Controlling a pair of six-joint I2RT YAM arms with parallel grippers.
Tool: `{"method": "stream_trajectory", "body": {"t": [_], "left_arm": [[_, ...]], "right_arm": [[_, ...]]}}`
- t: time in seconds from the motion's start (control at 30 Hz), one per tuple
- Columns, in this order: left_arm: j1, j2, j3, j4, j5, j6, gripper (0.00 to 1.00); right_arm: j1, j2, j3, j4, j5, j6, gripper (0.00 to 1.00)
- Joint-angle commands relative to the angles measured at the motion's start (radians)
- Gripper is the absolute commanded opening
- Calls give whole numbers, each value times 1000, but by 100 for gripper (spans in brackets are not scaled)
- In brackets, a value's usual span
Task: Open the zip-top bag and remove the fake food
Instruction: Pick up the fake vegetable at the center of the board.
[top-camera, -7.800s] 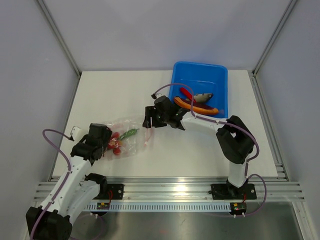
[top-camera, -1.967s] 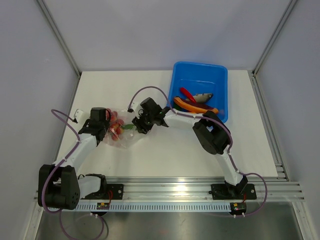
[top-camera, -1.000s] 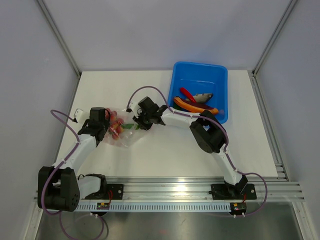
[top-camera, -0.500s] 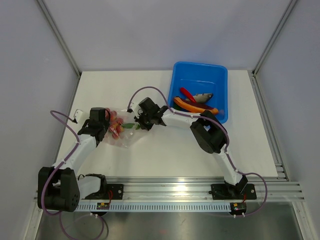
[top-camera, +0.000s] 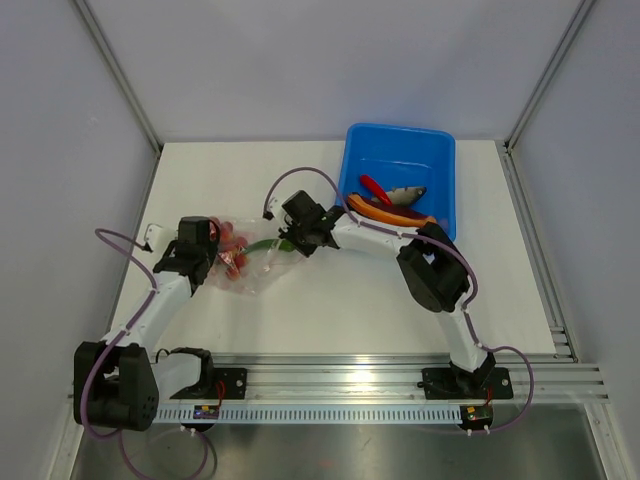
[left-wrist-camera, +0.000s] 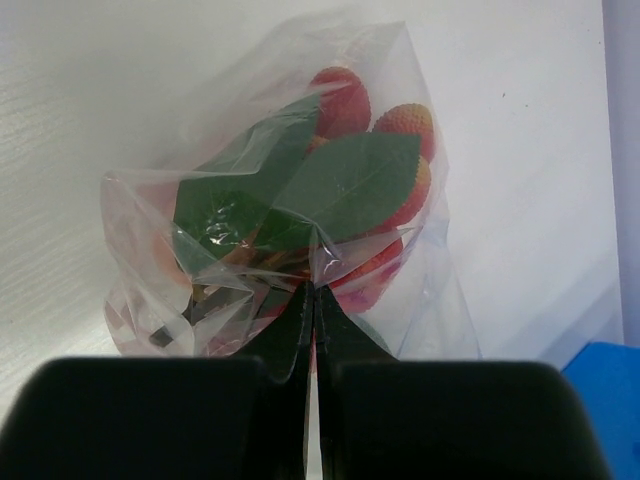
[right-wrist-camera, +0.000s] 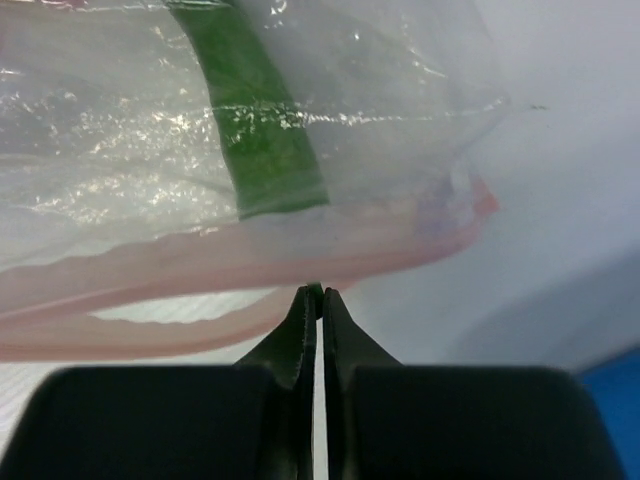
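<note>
Left wrist: crinkly clear zip-top bag (left-wrist-camera: 290, 200)

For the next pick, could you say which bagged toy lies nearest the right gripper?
The green cucumber, by the zipper strip; the red fruit sits farther off.

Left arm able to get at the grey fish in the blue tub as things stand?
Probably not. The left fingers are shut on the zip-top bag, and the fish lies in the blue tub, on the far side of the right arm.
</note>
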Motion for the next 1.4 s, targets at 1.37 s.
{"method": "stream_trajectory", "body": {"t": [1.37], "left_arm": [[4, -82, -19, -55, -87, -151, 0]], "right_arm": [[-160, -540, -214, -8, 512, 322, 0]]}}
